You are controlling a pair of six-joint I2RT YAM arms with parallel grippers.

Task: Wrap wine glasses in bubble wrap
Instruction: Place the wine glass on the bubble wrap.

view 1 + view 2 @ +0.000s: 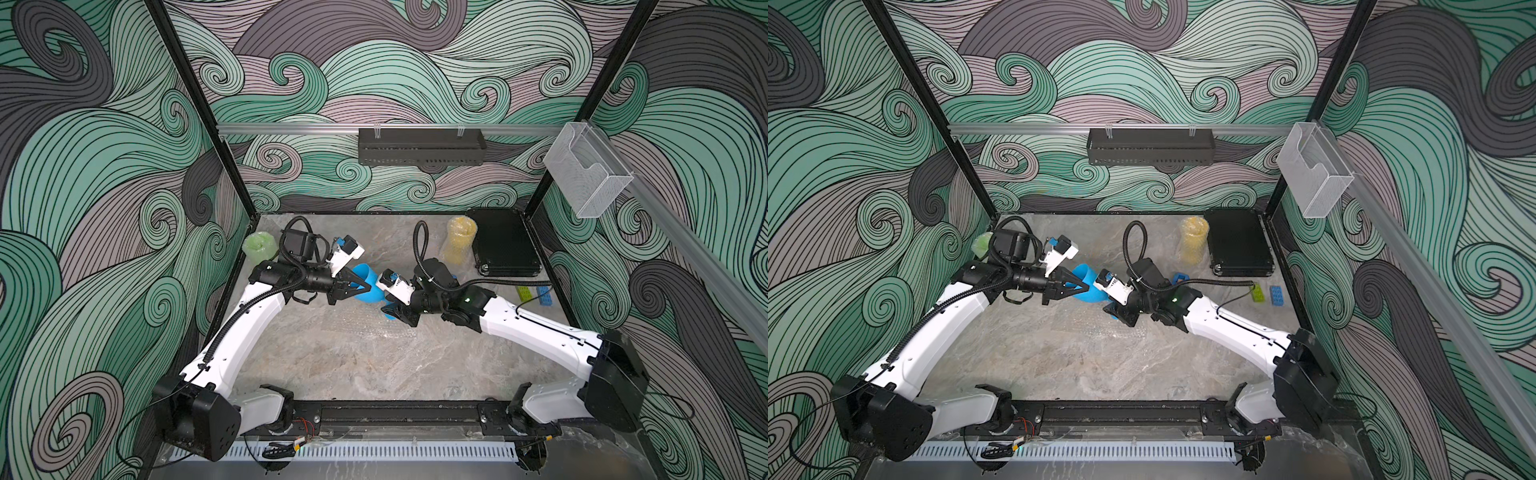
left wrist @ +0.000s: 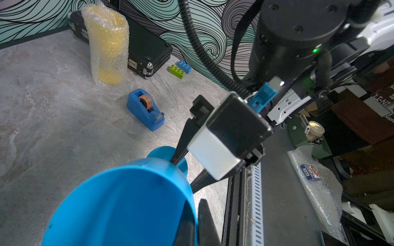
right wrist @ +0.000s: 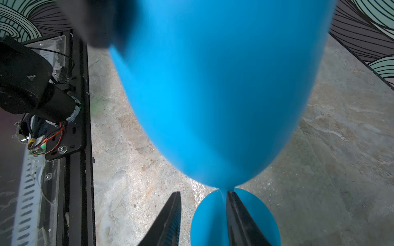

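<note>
The cell has wave-patterned walls and a grey marbled tabletop [image 1: 374, 374]. A clear sheet of bubble wrap [image 1: 365, 330] lies flat near its centre. The blue glass [image 1: 371, 296] hangs tilted, mouth up and foot down, well above the table, between my two arms. The yellow glass [image 1: 459, 245], already wrapped, stands beside a black case [image 1: 505, 245]. The green glass [image 1: 259, 247], also wrapped, stands in the far left corner.

Hazards:
1. If my left tool lets go before my right one closes, the glass drops and may roll off the sheet.
2. The stem [image 3: 223, 190] is thin and smooth, so the bowl can swing in a grip taken there.
3. The rim hold pinches a thin plastic wall, which can flex and slip.
4. The two tools work close together, and a small error brings them into contact.
5. The foot [image 3: 204, 221] can drag the light sheet out of place.

Pose and tool state:
- My left arm reaches from its base toward the centre with the wrist about level. My left tool [image 1: 360, 286] is clamped on the bowl's rim, one finger inside and one outside.
- My right arm reaches in from the opposite side and meets the glass at the stem. My right tool [image 3: 203, 193] straddles the stem with a narrow gap: one finger touches it and the other stands clear. It grips nothing yet.
</note>
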